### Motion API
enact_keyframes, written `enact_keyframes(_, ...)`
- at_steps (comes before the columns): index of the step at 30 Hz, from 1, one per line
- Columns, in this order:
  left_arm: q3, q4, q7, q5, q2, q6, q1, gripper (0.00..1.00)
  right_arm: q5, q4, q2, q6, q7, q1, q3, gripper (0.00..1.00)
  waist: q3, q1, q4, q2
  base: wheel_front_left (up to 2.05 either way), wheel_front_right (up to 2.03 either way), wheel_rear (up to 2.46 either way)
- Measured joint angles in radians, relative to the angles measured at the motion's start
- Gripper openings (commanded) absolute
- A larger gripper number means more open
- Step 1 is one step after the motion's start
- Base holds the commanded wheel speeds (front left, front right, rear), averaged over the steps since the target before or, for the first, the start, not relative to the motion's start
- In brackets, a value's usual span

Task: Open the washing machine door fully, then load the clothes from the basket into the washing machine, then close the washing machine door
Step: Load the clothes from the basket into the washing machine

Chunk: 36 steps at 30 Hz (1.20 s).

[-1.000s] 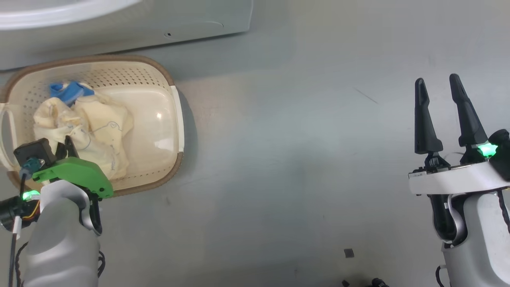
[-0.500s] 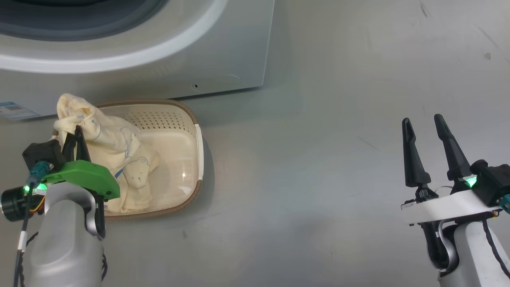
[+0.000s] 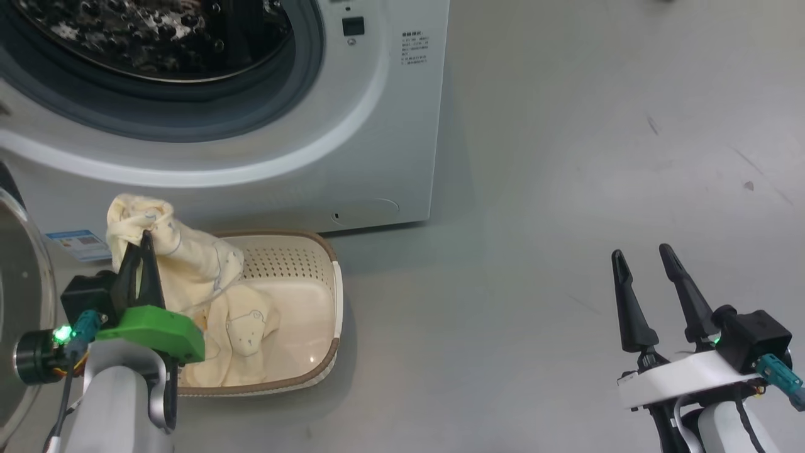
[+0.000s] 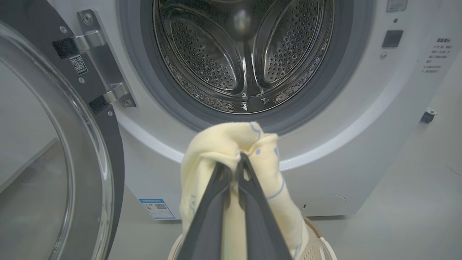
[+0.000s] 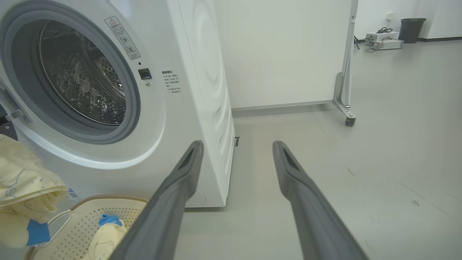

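My left gripper (image 3: 146,238) is shut on the pale yellow clothes (image 3: 188,264) and holds them up above the cream basket (image 3: 314,244), with the lower fabric still trailing into it. In the left wrist view the clothes (image 4: 216,144) bunch around the closed fingertips, in front of the washing machine (image 4: 361,126) and its steel drum (image 4: 245,54). The washing machine door (image 4: 108,173) stands swung open on the left. My right gripper (image 3: 640,253) hovers open and empty over the floor, far right of the basket. A second yellow and blue piece (image 5: 104,234) lies in the basket (image 5: 72,220).
A white panel on casters (image 5: 288,54) stands behind the machine's right side. A dark bin (image 5: 411,29) and some boxes sit far back. Bare grey floor (image 3: 534,220) stretches to the right of the machine and basket.
My left gripper has lifted the clothes up out of the basket. The head camera has tilted up, bringing the open drum and door into view. The right gripper stays open.
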Motion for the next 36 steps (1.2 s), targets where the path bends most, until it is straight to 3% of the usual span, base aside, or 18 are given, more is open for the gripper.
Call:
enact_keyframes(19,-0.072,-0.165,0.0,0.017,0.0,-0.031,0.228,0.0,-0.031,-0.021,0.01,-0.003,0.0,0.107,0.01,1.0,-0.173,0.0,0.038,0.0,0.0,0.0,0.0)
enact_keyframes(36,-0.097,-0.248,0.0,0.006,0.001,-0.032,0.325,0.0,-0.043,-0.03,0.011,-0.012,0.0,0.141,0.011,1.0,-0.21,0.0,0.042,0.0,0.0,0.0,0.0)
